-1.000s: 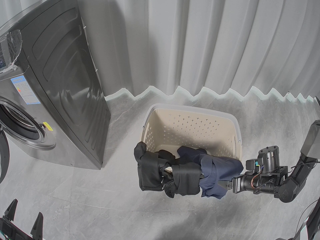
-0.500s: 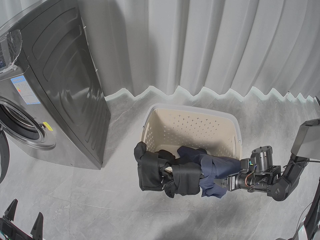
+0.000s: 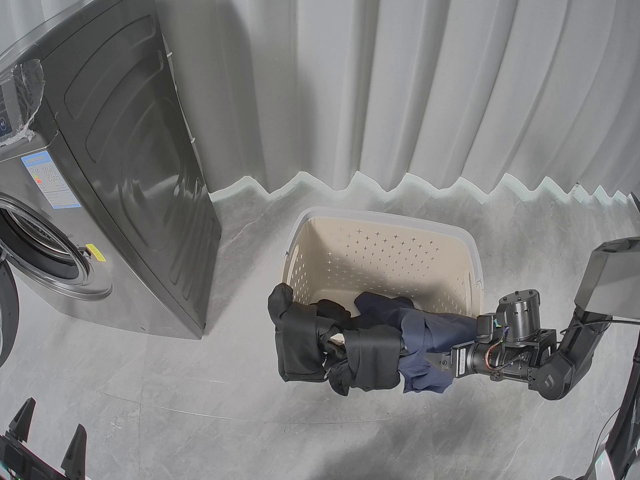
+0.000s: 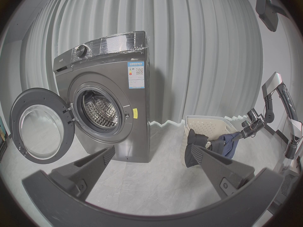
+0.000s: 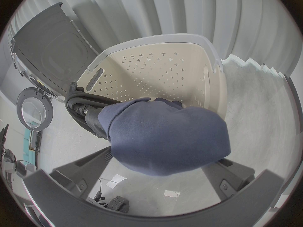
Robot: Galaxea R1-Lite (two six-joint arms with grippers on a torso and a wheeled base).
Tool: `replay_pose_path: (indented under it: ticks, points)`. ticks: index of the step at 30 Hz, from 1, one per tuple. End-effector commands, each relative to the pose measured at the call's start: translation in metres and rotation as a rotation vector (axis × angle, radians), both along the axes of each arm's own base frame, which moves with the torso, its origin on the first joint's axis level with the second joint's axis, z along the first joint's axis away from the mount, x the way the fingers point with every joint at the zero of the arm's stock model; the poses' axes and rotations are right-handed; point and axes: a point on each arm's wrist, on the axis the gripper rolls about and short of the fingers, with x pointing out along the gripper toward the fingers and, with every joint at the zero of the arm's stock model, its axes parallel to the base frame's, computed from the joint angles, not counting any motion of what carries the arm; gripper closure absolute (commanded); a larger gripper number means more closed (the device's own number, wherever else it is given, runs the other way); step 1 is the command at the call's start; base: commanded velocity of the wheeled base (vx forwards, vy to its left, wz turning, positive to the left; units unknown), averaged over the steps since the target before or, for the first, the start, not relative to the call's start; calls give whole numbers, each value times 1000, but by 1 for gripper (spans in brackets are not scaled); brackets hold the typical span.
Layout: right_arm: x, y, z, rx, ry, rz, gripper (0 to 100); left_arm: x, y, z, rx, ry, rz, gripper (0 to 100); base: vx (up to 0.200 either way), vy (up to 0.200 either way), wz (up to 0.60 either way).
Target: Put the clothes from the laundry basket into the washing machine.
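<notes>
Navy garment (image 5: 164, 136) lies between the spread fingers of the right gripper (image 5: 162, 156): pick-up step, grasp not yet closed.
The cloth hangs over the near rim of the laundry basket (image 3: 393, 218), beside black clothes (image 3: 303, 341). Next move, as judged: clamp on the fold, lift clear of the rim, carry to the washing machine (image 4: 139, 117), whose door (image 4: 41, 126) stands open. Left gripper (image 4: 151, 148): fingers apart, empty, well apart from the basket.

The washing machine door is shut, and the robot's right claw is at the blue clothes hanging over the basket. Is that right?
Not quite: the door of the washing machine is open, swung wide, as the left wrist view shows. The rest holds: the right gripper is at the blue garment hanging over the rim of the laundry basket.
</notes>
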Motion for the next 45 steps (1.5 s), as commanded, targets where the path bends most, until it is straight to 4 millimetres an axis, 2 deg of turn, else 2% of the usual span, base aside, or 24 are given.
replay_pose_path:
  ticks: [1, 14, 22, 32, 41, 42, 44, 45]
  points:
    - [0, 0, 1, 3, -6, 1, 100, 0, 0, -5, 0, 6, 0, 0, 0, 0, 0]
    - [-5, -1, 6, 4, -14, 4, 100, 0, 0, -5, 0, 6, 0, 0, 0, 0, 0]
    - [-29, -4, 50, 47, -139, 33, 100, 0, 0, -5, 0, 6, 0, 0, 0, 0, 0]
    - [-62, -8, 79, 74, -226, 64, 100, 0, 0, -5, 0, 6, 0, 0, 0, 0, 0]
    - [-78, -12, 120, 99, -408, 99, 100, 0, 0, -5, 0, 6, 2, 0, 0, 0, 0]
    - [-78, -13, 131, 105, -449, 96, 100, 0, 0, -5, 0, 6, 2, 0, 0, 0, 0]
    - [-78, -13, 138, 116, -474, 95, 100, 0, 0, -5, -2, 6, 2, 0, 0, 0, 0]
    - [-82, -15, 148, 132, -514, 93, 100, 0, 0, -5, -2, 6, 2, 0, 0, 0, 0]
